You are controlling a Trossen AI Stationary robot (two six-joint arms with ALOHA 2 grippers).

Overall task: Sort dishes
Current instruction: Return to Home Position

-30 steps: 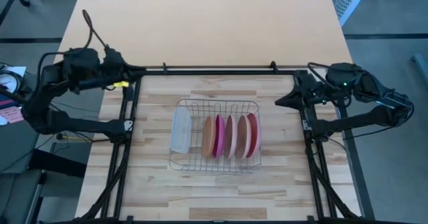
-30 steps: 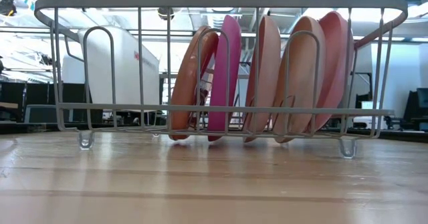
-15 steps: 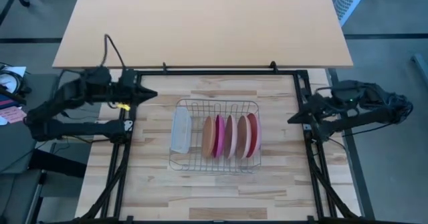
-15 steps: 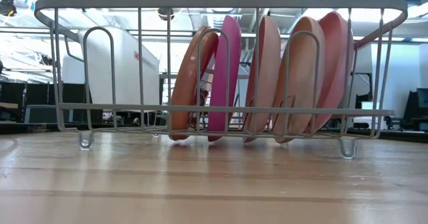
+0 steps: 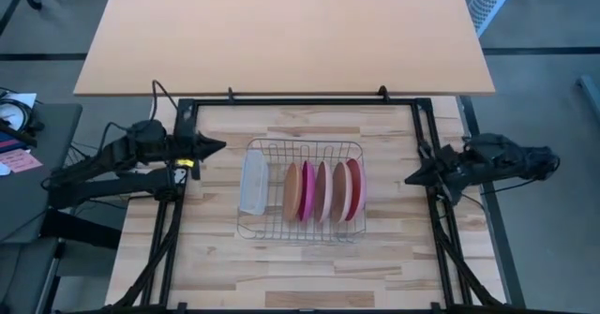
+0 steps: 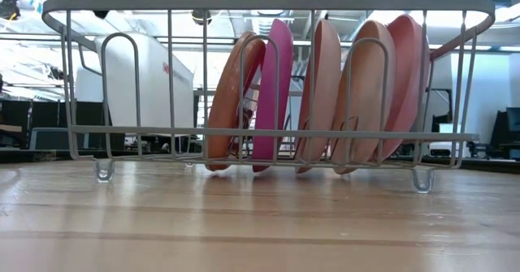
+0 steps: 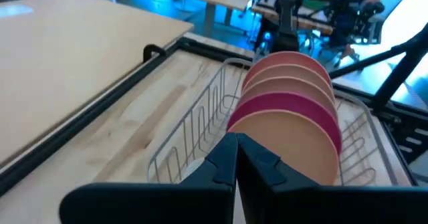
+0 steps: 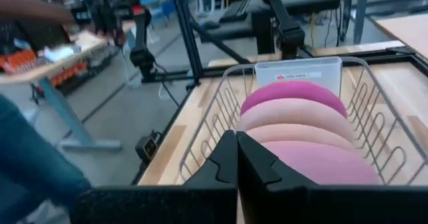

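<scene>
We find all five plates (image 5: 323,190) standing on edge in the wire rack (image 5: 305,146) at the middle of the table (image 5: 281,267). They are packed close and lean the same way, with the white tray (image 5: 254,185) at the rack's end beside them. The left tool (image 5: 217,145) sits at the table's left edge and the right tool (image 5: 410,178) at its right edge. Both point inward, well apart from the rack, with their fingers pressed together on nothing. We judge the sorting not yet begun, so the risk lies in the arms' first moves. A low sweep inward could clip the rack's rim and jolt it. Since the plates rest only on thin wires and against each other, one knock might tip them over together or slide the rack across the table.
</scene>
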